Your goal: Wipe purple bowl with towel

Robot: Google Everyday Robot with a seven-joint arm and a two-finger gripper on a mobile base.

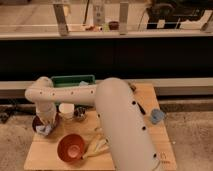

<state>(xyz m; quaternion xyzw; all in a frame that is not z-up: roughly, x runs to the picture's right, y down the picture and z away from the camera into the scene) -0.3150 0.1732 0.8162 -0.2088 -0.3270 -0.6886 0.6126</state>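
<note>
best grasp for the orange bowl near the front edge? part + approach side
Pinch the orange bowl by its rim on the left side, coming from above. It sits upright and open; the arm crowds its right. The gripper is over the purple bowl with the towel.

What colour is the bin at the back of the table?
Green rectangular bin, in the camera view; claw is over the purple bowl.

Gripper point(46, 126) and towel point(44, 130) in purple bowl point(37, 121), table's left edge.

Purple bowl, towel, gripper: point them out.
purple bowl point(36, 122), camera view, left rim.
towel point(45, 130), camera view, bunched cloth in the bowl.
gripper point(47, 121), camera view, arm's end over the bowl.
</note>
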